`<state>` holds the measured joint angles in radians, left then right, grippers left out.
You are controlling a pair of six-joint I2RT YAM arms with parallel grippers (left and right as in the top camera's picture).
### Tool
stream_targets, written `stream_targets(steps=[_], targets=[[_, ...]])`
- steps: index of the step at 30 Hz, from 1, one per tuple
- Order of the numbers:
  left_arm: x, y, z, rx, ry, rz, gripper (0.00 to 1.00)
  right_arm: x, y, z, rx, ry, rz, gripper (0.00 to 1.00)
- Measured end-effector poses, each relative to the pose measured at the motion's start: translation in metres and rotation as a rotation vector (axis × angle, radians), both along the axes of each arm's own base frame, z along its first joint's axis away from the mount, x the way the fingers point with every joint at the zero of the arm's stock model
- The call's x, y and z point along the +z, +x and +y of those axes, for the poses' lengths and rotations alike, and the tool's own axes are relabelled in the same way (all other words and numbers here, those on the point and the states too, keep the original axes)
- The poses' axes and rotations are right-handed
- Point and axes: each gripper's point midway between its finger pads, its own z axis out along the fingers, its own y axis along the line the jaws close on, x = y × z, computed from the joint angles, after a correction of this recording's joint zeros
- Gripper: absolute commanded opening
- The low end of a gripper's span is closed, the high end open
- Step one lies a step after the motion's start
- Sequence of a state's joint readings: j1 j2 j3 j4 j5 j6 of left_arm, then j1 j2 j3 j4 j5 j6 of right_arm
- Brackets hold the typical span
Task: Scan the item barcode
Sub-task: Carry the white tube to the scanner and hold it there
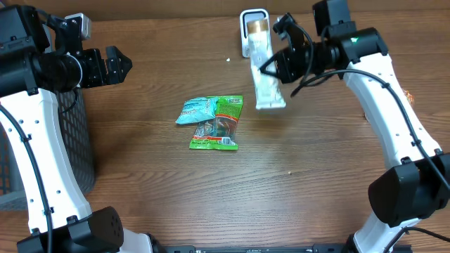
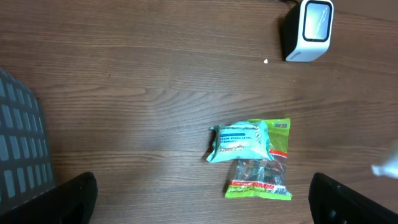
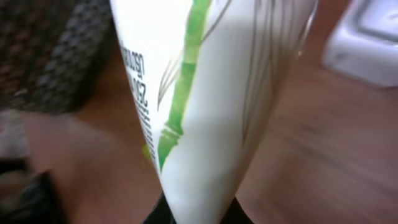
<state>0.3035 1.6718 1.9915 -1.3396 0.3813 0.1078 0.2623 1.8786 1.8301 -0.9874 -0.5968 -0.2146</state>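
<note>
Your right fingers (image 1: 278, 65) pinch the white tube (image 1: 267, 91) tight, its body hanging just beyond them before the scanner (image 1: 254, 15) to show its code; your left fingers (image 1: 118, 62) gape wide, empty.

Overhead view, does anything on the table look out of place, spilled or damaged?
Nothing spilled or damaged. The teal packet lies askew, overlapping the top of the green packet mid-table, and a tiny white speck sits on the wood near the scanner.
</note>
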Motion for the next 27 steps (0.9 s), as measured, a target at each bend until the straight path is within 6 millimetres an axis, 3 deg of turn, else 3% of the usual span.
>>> stream_targets(steps=[6,13,20,27], targets=[[0.0,0.0,0.0,0.0,0.0,0.0,1.0,0.005,0.05,-0.004,-0.196,-0.258,-0.275,0.04],[0.0,0.0,0.0,0.0,0.0,0.0,1.0,0.024,0.1,-0.002,-0.222,-0.517,-0.639,0.04],[0.0,0.0,0.0,0.0,0.0,-0.001,1.0,-0.007,0.151,-0.021,-0.179,-0.783,-0.806,0.04],[0.0,0.0,0.0,0.0,0.0,0.0,1.0,-0.041,0.185,-0.034,-0.082,-0.982,-0.916,0.04]])
